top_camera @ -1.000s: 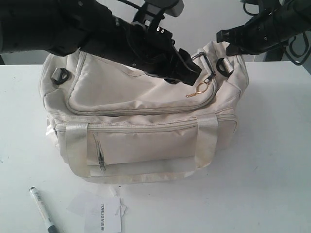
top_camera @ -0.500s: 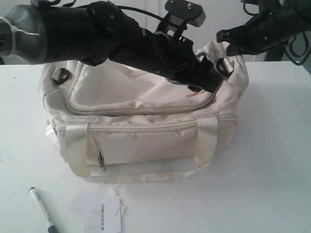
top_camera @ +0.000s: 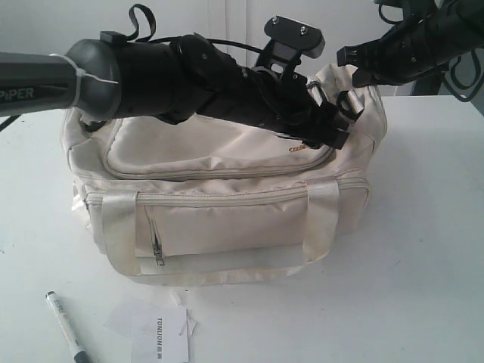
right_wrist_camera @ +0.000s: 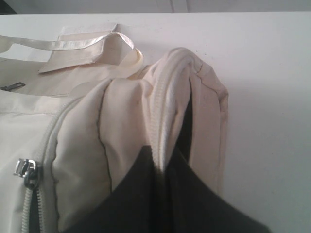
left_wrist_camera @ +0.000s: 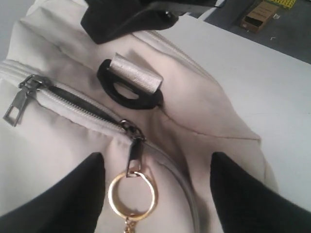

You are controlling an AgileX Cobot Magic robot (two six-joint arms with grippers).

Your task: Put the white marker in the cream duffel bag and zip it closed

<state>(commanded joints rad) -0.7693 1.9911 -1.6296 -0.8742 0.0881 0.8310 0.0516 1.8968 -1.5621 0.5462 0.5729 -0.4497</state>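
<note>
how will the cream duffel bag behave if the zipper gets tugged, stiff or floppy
Likely floppy: the cream duffel bag sags and creases, and its end bunches into a fold where the right pincer pinches it. Tugged, it would probably stretch and slide on the smooth table unless that end is held. Its shiny straps may be slippery.

the left arm (top_camera: 30, 79) reads "piper"; the paper tag (top_camera: 159, 337) "tonlion".

A bare white table (top_camera: 423, 249) is standing against a plain pale wall (top_camera: 355, 19), black cables (top_camera: 459, 82) are hanging behind and a cardboard box (left_wrist_camera: 256, 15) is lying on dark flooring (left_wrist_camera: 291, 39), suggesting a robotics lab.
</note>
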